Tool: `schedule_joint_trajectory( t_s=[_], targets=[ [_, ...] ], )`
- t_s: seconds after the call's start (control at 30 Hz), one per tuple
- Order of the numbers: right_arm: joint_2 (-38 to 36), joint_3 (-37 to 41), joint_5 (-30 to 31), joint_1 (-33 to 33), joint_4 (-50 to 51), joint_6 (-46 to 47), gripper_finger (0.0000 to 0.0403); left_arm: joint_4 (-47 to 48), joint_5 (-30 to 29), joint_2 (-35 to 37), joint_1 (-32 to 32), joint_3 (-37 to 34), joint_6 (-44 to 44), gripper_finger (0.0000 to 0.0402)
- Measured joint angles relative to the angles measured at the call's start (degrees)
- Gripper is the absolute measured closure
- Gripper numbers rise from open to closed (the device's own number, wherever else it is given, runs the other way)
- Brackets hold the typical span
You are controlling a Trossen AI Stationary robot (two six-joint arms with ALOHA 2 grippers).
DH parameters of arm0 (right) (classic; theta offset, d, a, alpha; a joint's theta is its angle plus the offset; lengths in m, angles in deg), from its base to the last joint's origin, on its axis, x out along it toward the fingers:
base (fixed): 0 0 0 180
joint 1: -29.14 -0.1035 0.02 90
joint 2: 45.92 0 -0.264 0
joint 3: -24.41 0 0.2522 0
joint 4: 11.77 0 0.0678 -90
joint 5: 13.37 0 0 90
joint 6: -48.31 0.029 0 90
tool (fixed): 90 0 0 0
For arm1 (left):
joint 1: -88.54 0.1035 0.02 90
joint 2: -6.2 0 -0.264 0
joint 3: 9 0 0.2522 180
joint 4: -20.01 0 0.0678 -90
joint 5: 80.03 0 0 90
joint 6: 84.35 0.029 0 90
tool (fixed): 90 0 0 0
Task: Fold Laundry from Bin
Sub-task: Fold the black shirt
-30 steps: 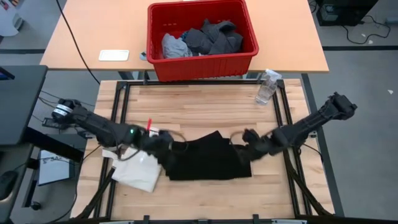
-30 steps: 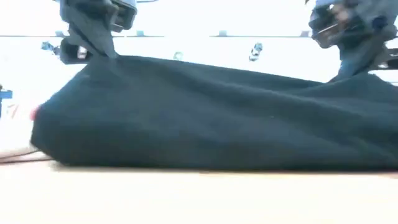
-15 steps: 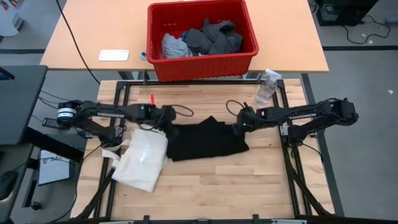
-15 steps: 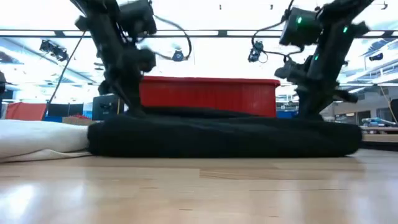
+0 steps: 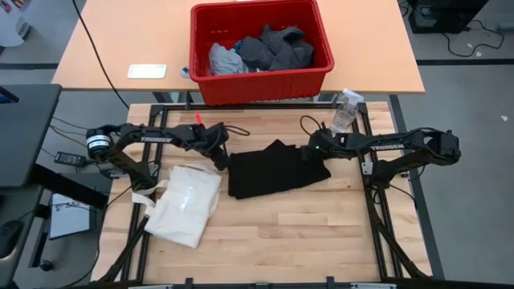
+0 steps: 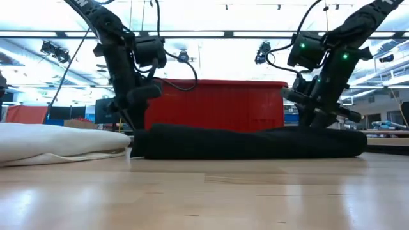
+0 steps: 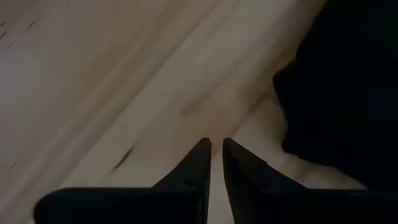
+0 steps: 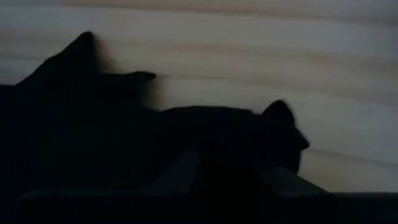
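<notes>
A black T-shirt (image 5: 277, 168) lies folded on the wooden table (image 5: 273, 233), in front of the red bin (image 5: 259, 80), which holds the rest of the laundry (image 5: 261, 50). The fold is judged complete and release underway. The left gripper (image 7: 215, 149) is seen a slit apart, empty, just beside the cloth. The right gripper (image 5: 312, 152) rests at the shirt's other edge; it is partly open and still opening. Next, both arms must be lifted clear. Only the high view shows the bin's contents.

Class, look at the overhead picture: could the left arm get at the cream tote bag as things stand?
Probably yes. The tote bag lies flat beside the left gripper, with bare table between and nothing on top of it.
</notes>
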Motion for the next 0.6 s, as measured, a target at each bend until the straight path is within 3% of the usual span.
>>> schedule_joint_trajectory(
  t_s=[0.2, 0.43, 0.5, 0.6],
  targets=[
    [-0.3, -2.2, 1.6, -0.3, -0.1, 1.0, 0.0245, 2.0, 3.0, 0.9, 3.5, 2.1, 2.4, 0.0306],
    [-0.7, -6.7, 2.9, -1.6, -3.6, -9.0, 0.0222, 3.6, 10.6, 2.3, 7.2, 2.8, 5.5, 0.0236],
    [-0.7, -7.4, 1.5, -3.2, -7.1, -13.9, 0.0223, 3.0, 14.0, 3.3, 7.1, 2.8, 5.3, 0.0226],
    [-0.7, -7.6, -5.6, -5.2, -14.6, -20.1, 0.0225, 2.9, 15.4, 5.9, 6.0, 2.8, 4.2, 0.0224]
  ],
)
